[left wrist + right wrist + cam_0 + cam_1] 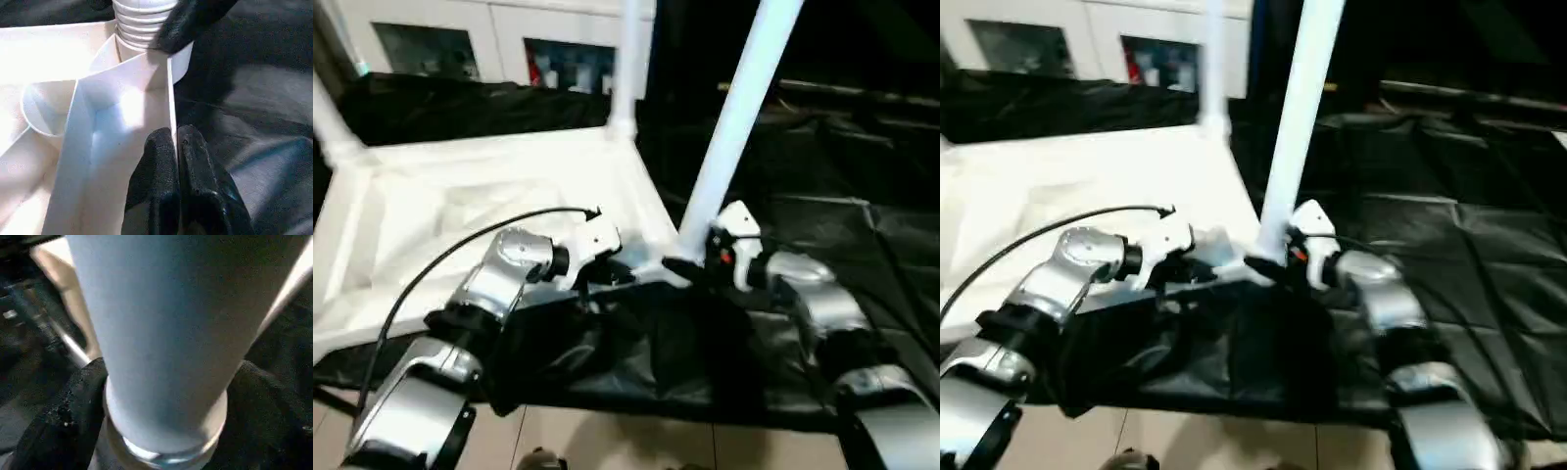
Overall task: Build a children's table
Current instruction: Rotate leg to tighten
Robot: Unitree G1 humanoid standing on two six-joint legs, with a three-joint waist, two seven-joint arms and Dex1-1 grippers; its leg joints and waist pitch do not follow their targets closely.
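The children's table lies upside down, its white ribbed top (460,196) on a black sheet. White tube legs stand in its corner sockets: the near right leg (739,108), a far one (626,59) and one at the left (328,117). My right gripper (690,262) is at the base of the near right leg, a black finger (73,411) on each side of the tube (161,333), jaws open. My left gripper (176,134) is shut on the thin rim wall (171,98) of the top, just beside that corner socket (146,24).
A white cabinet with glass doors (489,44) stands behind the table. Crumpled black sheeting (842,176) covers the surface to the right and hangs over the near edge. Light floor tiles (636,441) show below. A black cable (440,259) loops over my left forearm.
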